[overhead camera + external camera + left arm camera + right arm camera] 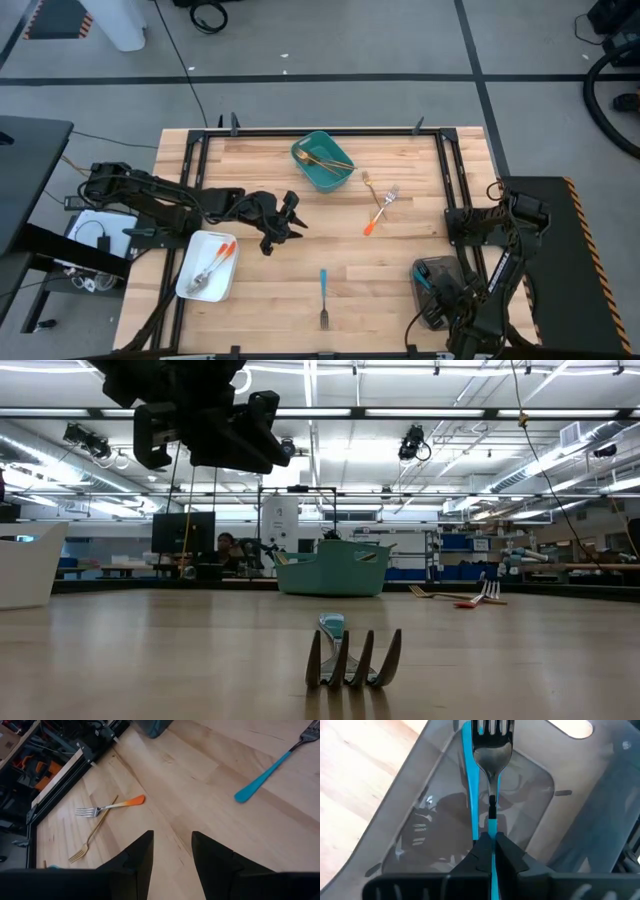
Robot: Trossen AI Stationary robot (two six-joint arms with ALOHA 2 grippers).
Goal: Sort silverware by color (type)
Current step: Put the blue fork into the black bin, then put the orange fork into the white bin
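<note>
Over the grey tray, the right end effector pinches a blue-handled fork — fingers closed on its handle. The left end effector hangs open above the tabletop — near an orange-handled fork, gold fork, and another blue-handled fork.

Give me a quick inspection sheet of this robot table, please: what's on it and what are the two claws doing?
Surface: wooden table in a black frame.
Job's things: blue-handled fork lying near the front edge; orange-handled fork and gold fork close together; gold pieces in the teal bin; orange-handled pieces in the white tray.
Clutter: nothing seen.
Grippers: left gripper open, above bare wood; right gripper shut on a second blue-handled fork over the grey tray.
Cables: black cables on the floor behind the table.
Surroundings: workshop with shelves; a person sits far back.
</note>
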